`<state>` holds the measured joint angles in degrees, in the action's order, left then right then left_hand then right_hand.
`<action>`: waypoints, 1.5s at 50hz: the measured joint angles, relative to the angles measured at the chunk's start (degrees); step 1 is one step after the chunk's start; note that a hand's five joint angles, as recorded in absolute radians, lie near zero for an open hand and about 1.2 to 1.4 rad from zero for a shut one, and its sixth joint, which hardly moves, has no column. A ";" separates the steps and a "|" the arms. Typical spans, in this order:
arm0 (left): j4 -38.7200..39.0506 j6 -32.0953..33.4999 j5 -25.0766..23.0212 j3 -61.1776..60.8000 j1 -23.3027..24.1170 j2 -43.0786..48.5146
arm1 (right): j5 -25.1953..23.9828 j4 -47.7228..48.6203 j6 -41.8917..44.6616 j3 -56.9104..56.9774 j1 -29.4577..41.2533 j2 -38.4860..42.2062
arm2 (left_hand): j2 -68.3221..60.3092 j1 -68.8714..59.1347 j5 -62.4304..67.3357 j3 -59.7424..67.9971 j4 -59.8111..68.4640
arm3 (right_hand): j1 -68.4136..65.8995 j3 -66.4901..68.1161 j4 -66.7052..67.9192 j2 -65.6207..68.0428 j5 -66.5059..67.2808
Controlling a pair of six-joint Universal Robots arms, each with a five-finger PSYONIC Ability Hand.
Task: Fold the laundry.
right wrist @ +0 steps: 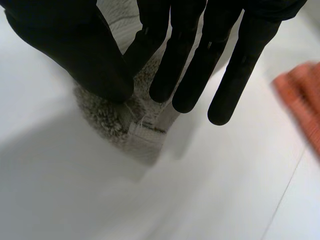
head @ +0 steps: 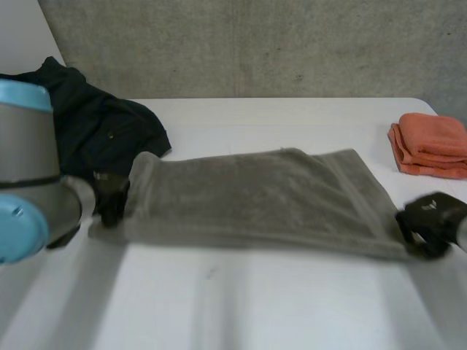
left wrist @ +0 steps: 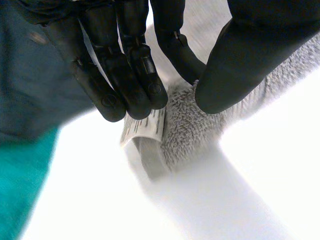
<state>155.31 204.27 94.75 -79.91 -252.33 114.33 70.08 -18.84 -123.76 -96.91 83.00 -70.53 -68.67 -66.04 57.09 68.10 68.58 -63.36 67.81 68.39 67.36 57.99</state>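
Grey towel (head: 255, 193) corner pinched in left hand (left wrist: 125, 75); white label (left wrist: 145, 127) print unreadable.

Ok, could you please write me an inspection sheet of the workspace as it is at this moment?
Surface: white table, with the laundry lying on it.
Job's things: grey towel flat across the middle; dark garment heaped at far left; orange cloth folded at far right.
Clutter: nothing seen.
Hands: left hand pinches a corner at the towel's left end, by its label; right hand pinches the near right corner.
Cables: nothing seen.
Surroundings: grey wall behind the table.
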 measured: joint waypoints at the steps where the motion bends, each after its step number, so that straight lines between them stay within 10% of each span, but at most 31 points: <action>1: -0.53 0.95 -0.47 -1.72 -0.09 -0.83 | 0.00 -2.67 2.13 0.08 -0.78 -0.30 | 0.00 0.00 0.00 0.00 0.00 | 0.00 0.00 0.00 0.00 0.13; 9: -1.00 11.02 -4.47 -15.36 -1.80 -6.56 | 1.71 -19.93 16.01 2.52 -3.44 -0.32 | 0.00 0.00 0.00 0.00 0.00 | 0.00 0.12 0.02 0.00 0.39; 33: 5.17 -1.10 2.53 14.00 1.94 11.35 | 8.42 1.63 -8.00 22.20 11.43 12.34 | 0.00 0.00 0.00 0.00 0.00 | 0.99 -2.83 -2.92 -2.81 -1.45; 41: 5.02 -2.49 2.54 14.93 3.43 12.31 | 6.33 0.25 -15.29 12.88 12.85 3.49 | 0.00 0.00 0.00 0.00 0.00 | 35.39 -39.80 -40.95 -39.90 -41.63; 58: 6.08 -3.38 2.83 17.12 3.66 12.33 | -2.61 3.41 -22.92 -10.01 19.10 -8.85 | 0.00 0.00 0.00 0.00 0.00 | 30.22 -34.29 -35.02 -33.98 -34.12; 75: 6.25 -3.34 2.76 18.73 2.61 13.56 | 6.95 19.28 -29.04 -14.98 30.38 -5.18 | 0.00 0.00 0.00 0.00 0.00 | 31.83 -36.81 -37.45 -36.53 -38.31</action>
<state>161.56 200.93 97.51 -61.19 -249.72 127.89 77.03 0.44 -152.80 -111.89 113.38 -75.70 -68.67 -66.04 57.09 68.10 68.58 -31.53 30.99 30.94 30.83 19.68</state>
